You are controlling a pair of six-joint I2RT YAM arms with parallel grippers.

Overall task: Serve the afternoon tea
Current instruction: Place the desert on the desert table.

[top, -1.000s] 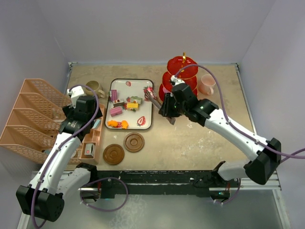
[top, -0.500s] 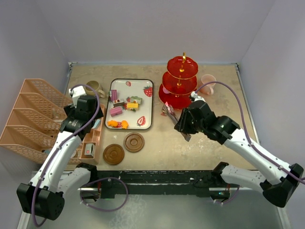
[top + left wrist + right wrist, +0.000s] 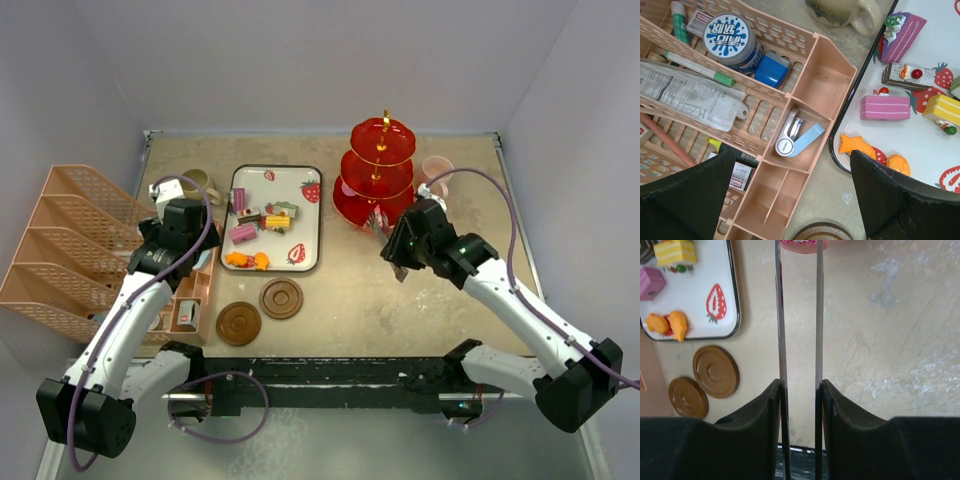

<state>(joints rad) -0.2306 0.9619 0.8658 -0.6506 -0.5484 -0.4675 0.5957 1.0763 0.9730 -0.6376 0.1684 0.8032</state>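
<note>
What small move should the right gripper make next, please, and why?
Probably ease the right gripper open slightly: it is shut on the long metal tweezers, whose tips reach the lowest tier of the red translucent three-tier stand with a pink-red piece at them, likely a sweet to release there.

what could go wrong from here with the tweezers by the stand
The tweezers in the right hand reach the bottom tier of the red stand: a push could rock the tall stand. The pink mug sits close to that arm and might get knocked.
</note>
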